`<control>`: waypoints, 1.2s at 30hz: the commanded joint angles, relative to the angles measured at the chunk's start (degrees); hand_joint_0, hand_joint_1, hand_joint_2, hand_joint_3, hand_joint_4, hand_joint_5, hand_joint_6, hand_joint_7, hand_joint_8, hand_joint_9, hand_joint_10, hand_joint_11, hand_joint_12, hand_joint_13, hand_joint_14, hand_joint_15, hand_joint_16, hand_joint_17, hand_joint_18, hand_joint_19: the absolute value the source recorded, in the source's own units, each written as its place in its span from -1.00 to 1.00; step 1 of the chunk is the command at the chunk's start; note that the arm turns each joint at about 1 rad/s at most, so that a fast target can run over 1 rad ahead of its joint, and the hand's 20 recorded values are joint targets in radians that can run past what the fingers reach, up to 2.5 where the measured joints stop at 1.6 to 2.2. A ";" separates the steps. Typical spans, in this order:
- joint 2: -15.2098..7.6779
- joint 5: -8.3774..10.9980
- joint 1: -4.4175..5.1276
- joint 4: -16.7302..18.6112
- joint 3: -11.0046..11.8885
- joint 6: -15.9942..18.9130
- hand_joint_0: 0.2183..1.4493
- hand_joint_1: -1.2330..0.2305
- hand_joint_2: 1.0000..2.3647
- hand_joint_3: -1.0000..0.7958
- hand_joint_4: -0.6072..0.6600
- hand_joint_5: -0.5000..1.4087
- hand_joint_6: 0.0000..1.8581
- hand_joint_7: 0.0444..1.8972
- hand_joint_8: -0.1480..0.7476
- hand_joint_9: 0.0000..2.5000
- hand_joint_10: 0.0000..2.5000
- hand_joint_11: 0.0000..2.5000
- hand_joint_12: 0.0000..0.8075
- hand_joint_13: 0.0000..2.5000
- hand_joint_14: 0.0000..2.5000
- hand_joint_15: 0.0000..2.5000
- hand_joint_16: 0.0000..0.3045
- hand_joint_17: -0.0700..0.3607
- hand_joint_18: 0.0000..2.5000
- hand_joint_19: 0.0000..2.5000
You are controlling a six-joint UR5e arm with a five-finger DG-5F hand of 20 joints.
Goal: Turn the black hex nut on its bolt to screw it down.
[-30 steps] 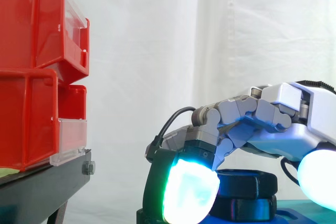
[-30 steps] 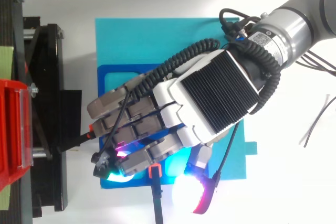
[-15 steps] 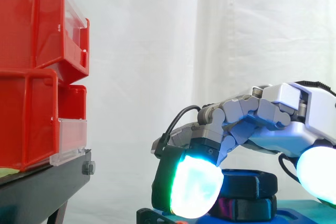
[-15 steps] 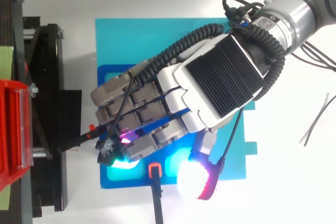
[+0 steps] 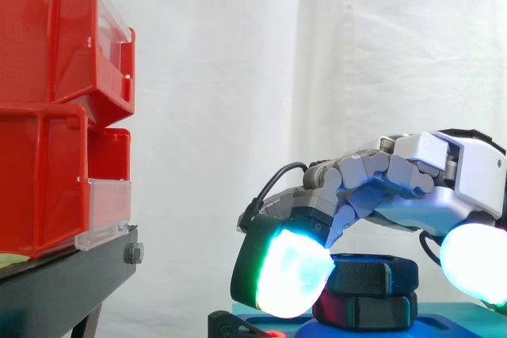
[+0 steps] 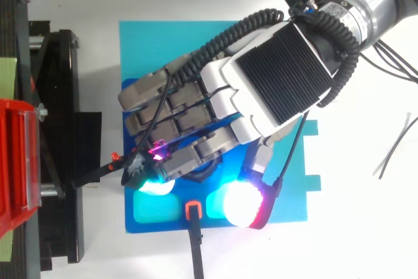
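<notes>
Near the middle of the blue fixture, the black hex nut (image 5: 372,276) sits directly above a second black hex piece (image 5: 366,311), its bolt hidden. The hand (image 6: 281,73) arches over the nut but does not grasp it yet: one glowing fingertip (image 5: 291,275) stands off its flank, and the thumb pad (image 5: 474,263) stands opposite. I judge this the approach. The next move calls for closing the thumb and finger, then turning without tilting the nut
</notes>
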 commanded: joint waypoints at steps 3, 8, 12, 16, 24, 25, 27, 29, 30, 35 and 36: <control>-0.09 -0.82 -0.64 0.03 0.00 0.00 -0.62 0.24 -1.00 -0.44 0.22 -0.66 -0.22 -0.09 -0.11 -0.39 -0.99 -0.72 -0.29 -0.40 -0.99 -0.74 -0.73 -0.25 -0.58 -0.74; -0.09 -1.44 -1.17 0.21 0.00 0.09 -0.62 0.24 -1.00 -0.44 0.23 -0.66 -0.22 -0.10 -0.12 -0.39 -0.99 -0.71 -0.29 -0.40 -0.99 -0.73 -0.73 -0.25 -0.58 -0.74; -0.09 -1.79 -1.34 0.21 0.00 0.09 -0.62 0.24 -1.00 -0.44 0.23 -0.66 -0.22 -0.10 -0.12 -0.39 -0.99 -0.72 -0.29 -0.40 -0.99 -0.73 -0.73 -0.25 -0.58 -0.74; -0.09 -1.79 -1.52 0.12 -0.09 0.09 -0.62 0.23 -1.00 -0.44 0.23 -0.66 -0.22 -0.10 -0.12 -0.39 -0.99 -0.72 -0.29 -0.40 -0.99 -0.73 -0.73 -0.25 -0.58 -0.73; 0.00 -1.62 -1.17 0.38 -0.09 0.09 -0.62 0.21 -1.00 -0.44 0.23 -0.64 -0.33 0.05 -0.12 -0.39 -0.99 -0.72 -0.29 -0.40 -0.99 -0.73 -0.73 -0.24 -0.57 -0.74; 0.00 -1.62 -1.17 0.38 -0.09 0.09 -0.62 0.18 -1.00 -0.44 0.23 -0.64 -0.35 0.08 -0.12 -0.39 -0.99 -0.72 -0.29 -0.40 -0.99 -0.73 -0.73 -0.24 -0.57 -0.74; 0.00 -1.53 -0.90 0.29 0.00 0.09 -0.62 0.13 -1.00 -0.44 0.23 -0.64 -0.35 0.09 -0.12 -0.39 -0.99 -0.72 -0.29 -0.40 -0.99 -0.73 -0.73 -0.24 -0.57 -0.74; 0.00 -1.44 -0.73 0.21 0.00 0.18 -0.59 -0.01 -1.00 -0.44 0.21 -0.64 -0.36 0.12 -0.14 -0.40 -0.99 -0.72 -0.32 -0.41 -0.99 -0.73 -0.74 -0.26 -0.58 -0.73; 0.00 -1.44 -0.73 0.21 0.00 0.18 -0.59 -0.02 -1.00 -0.44 0.20 -0.64 -0.35 0.12 -0.14 -0.40 -0.99 -0.72 -0.32 -0.41 -0.99 -0.73 -0.74 -0.26 -0.57 -0.74; 0.09 -0.39 -0.20 0.38 0.00 0.97 -0.49 -0.08 -0.99 -0.31 0.16 -0.66 -0.26 0.00 -0.19 -0.40 -0.99 -0.72 -0.38 -0.41 -0.99 -0.72 -0.77 -0.31 -0.57 -0.72; 0.00 -0.12 -0.11 0.38 0.09 1.06 -0.49 -0.08 -0.98 -0.29 0.15 -0.66 -0.26 0.00 -0.19 -0.40 -0.99 -0.71 -0.38 -0.41 -0.99 -0.73 -0.77 -0.31 -0.57 -0.72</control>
